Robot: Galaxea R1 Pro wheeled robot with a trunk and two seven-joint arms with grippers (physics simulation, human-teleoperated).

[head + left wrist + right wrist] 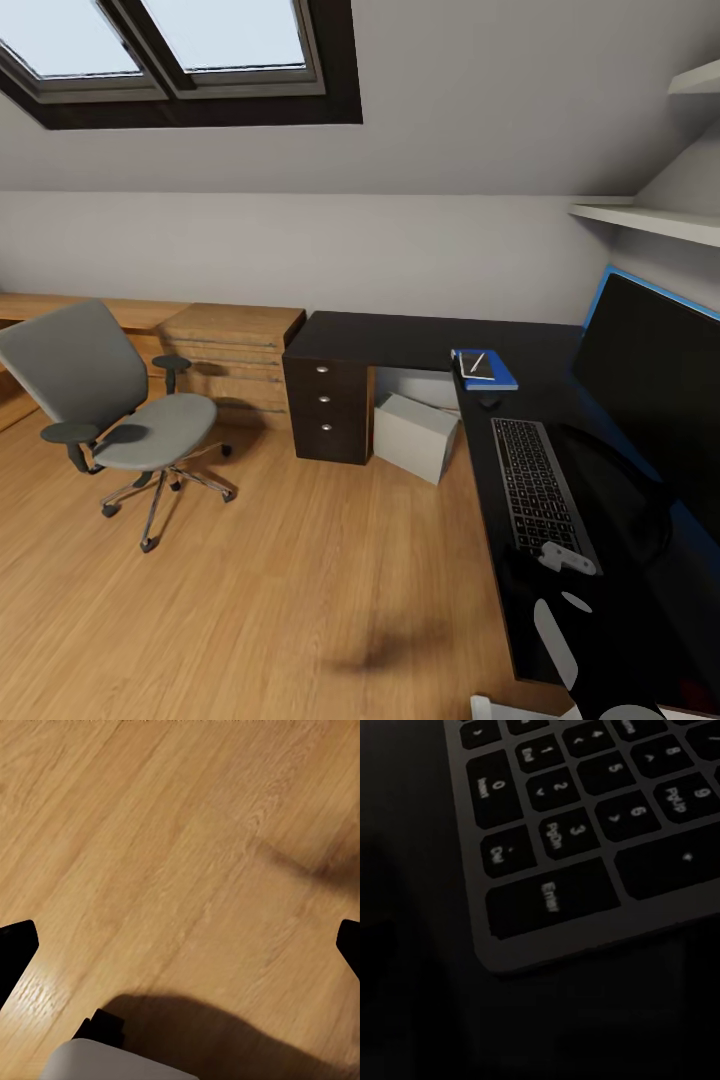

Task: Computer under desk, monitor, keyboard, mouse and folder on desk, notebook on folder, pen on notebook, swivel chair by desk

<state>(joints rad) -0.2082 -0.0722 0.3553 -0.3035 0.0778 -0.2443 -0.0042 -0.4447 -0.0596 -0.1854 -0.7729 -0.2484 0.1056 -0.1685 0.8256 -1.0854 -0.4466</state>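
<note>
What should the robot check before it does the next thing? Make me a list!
1. Monitor on the desk: ok.
2. Keyboard on the desk beside the monitor: ok.
3. Mouse by the keyboard: ok.
4. Folder, notebook and pen stacked: ok.
5. Computer under the desk: ok.
6. Swivel chair next to the desk: not ok, it stands apart on the floor.

You have 2 skylight panes (150,40) overhead, wall shelves (650,215) at right, and what looks like a wooden dresser (235,360) on the wood floor (300,580).
</note>
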